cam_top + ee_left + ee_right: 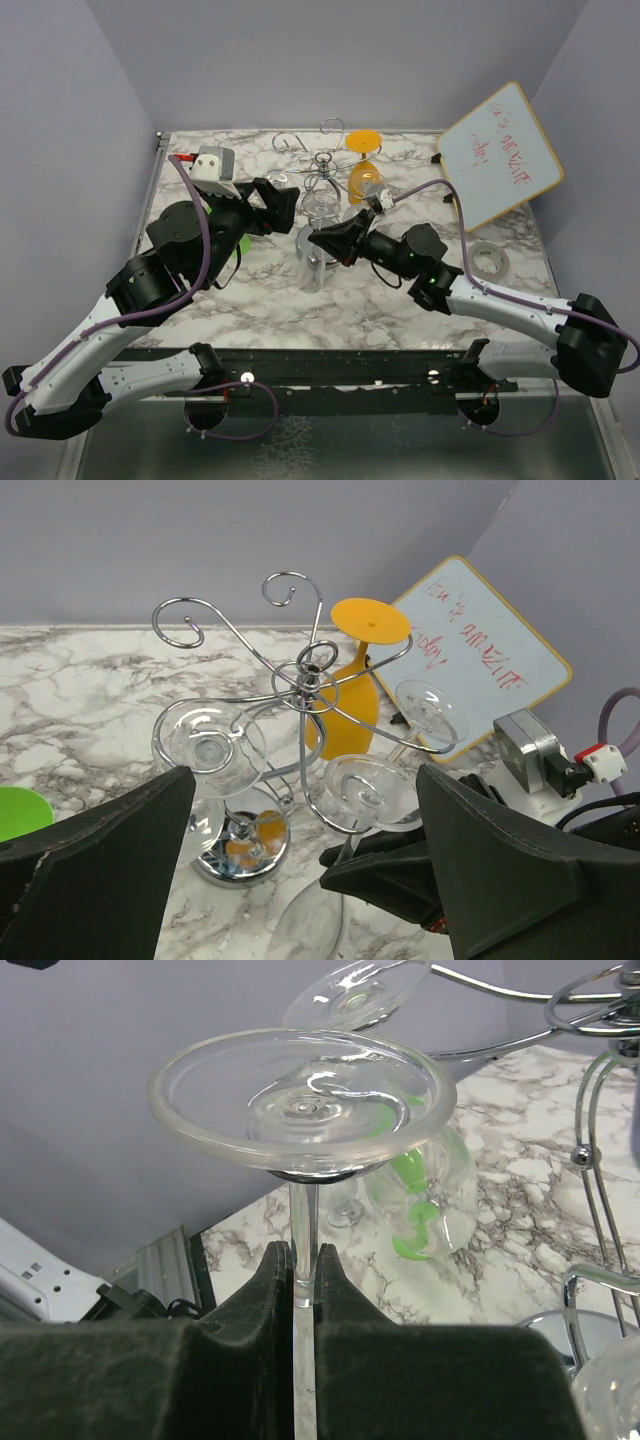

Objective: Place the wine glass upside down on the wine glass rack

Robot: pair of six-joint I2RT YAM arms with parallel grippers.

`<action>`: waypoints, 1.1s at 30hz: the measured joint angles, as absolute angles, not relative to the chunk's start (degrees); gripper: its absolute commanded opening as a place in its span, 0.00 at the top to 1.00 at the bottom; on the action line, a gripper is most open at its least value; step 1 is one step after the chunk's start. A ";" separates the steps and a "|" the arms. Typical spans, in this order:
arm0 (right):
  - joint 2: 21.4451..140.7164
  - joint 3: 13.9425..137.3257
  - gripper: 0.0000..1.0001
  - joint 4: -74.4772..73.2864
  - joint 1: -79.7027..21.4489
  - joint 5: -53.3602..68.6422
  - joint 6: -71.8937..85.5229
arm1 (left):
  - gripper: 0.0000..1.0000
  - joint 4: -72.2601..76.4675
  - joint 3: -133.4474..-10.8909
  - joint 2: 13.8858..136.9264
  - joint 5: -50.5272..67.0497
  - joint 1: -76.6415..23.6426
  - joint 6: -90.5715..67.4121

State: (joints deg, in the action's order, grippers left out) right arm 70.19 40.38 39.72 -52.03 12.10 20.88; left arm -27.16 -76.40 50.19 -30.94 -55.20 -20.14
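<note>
The wine glass (300, 1095) is clear and held upside down, foot up. My right gripper (305, 1270) is shut on its stem (304, 1222). In the left wrist view its foot (375, 792) sits at a curled arm of the wine glass rack (305, 715), whose wire shows through it; I cannot tell if it rests there. From above, the glass bowl (310, 262) hangs below the right gripper (322, 240), just in front of the rack (325, 168). My left gripper (305, 880) stands open on either side of this, holding nothing; from above the left gripper (283, 205) is left of the rack.
Another clear glass (210, 745) and an orange glass (355, 680) hang upside down on the rack, above its mirrored base (240, 848). A whiteboard (500, 155) leans at the back right. A tape roll (490, 260) lies to the right and a green object (20, 810) to the left.
</note>
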 measured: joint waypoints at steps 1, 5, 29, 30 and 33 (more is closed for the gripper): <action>70.06 40.38 0.96 39.66 -52.03 11.49 20.86 | 0.07 -27.16 -76.40 50.24 -30.92 -55.20 -20.12; 69.95 40.40 0.90 38.74 -52.07 8.80 20.91 | 0.07 -27.16 -76.38 50.54 -30.92 -55.20 -20.10; 62.85 36.73 0.26 33.41 -52.07 4.64 17.87 | 0.01 -30.85 -83.61 59.94 -43.27 -54.65 -10.35; 61.82 36.18 0.25 33.32 -52.07 5.13 17.65 | 0.01 -31.64 -84.68 61.06 -43.55 -54.11 -10.26; 58.65 34.76 0.25 33.23 -52.07 6.81 17.06 | 0.01 -33.47 -86.96 63.75 -43.97 -50.85 -10.24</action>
State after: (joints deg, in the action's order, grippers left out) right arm 58.65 34.76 33.23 -52.07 6.81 17.06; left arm -33.47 -86.96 63.75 -43.97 -50.85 -10.24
